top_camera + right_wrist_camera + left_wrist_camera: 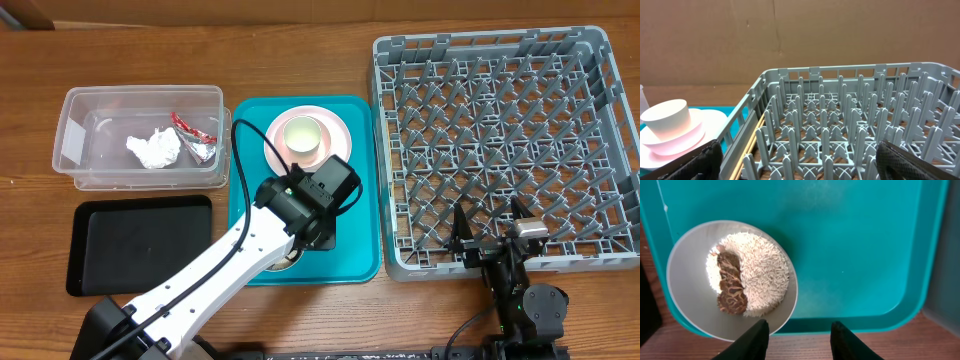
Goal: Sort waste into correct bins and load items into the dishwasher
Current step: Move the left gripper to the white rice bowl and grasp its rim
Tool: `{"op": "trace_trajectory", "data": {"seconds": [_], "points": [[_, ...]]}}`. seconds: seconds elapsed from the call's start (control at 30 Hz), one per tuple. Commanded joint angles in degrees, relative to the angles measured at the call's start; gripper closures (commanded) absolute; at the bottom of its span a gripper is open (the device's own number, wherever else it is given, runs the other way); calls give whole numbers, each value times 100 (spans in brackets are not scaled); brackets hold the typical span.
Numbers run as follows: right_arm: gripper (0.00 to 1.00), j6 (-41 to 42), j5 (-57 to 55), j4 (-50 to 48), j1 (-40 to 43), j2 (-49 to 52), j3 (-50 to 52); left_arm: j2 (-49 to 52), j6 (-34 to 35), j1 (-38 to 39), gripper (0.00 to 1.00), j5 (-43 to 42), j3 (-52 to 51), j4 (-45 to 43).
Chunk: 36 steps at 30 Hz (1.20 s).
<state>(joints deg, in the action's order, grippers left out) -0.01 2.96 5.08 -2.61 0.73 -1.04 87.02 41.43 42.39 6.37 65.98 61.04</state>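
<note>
A white bowl (690, 292) holds pale rice and brown food scraps (731, 285). It sits on the teal serving tray (855, 245) at its front left corner. My left gripper (800, 325) is open and empty just above it, with its left finger over the bowl's near rim. In the overhead view my left gripper (312, 238) covers most of the bowl. A cream-white cup (302, 134) stands on the pink plate (340, 128) at the tray's back. The clear tub (90, 110) holds the white tissue (153, 150) and the foil wrapper (195, 138). My right gripper (800, 150) is open and empty at the front edge of the dish rack (500, 150).
The black tray (140, 245) lies in front of the clear tub, left of the teal tray (365, 250). The grey rack (840, 125) fills the right side. Pale wooden sticks (752, 140) lie along the rack's left inner wall. A brown board stands behind the table.
</note>
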Motion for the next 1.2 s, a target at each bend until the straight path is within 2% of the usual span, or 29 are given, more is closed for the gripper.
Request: {"op": "trace_trajectory", "data": {"seconds": [0.0,0.13,0.27,0.47,0.87,1.03,1.17], "points": [[0,24,-33,-44,44,-57,59,-13,256,37,59,-153,-354,-271],[0,24,-33,-44,44,-57,59,-13,256,39,62,-240,-734,-675],[0,24,-33,-44,44,-57,59,-13,254,39,71,-240,-1097,-1213],[0,24,-33,-44,44,-57,59,-13,251,39,71,-238,-1432,-1707],[0,24,-33,-44,44,-57,59,-11,232,39,71,-111,-1451,-1781],[0,24,-33,-44,44,-57,59,59,229,39,71,321,-1451,-1784],[0,24,-33,-44,44,-57,59,188,229,39,70,315,-1451,-1880]]}}
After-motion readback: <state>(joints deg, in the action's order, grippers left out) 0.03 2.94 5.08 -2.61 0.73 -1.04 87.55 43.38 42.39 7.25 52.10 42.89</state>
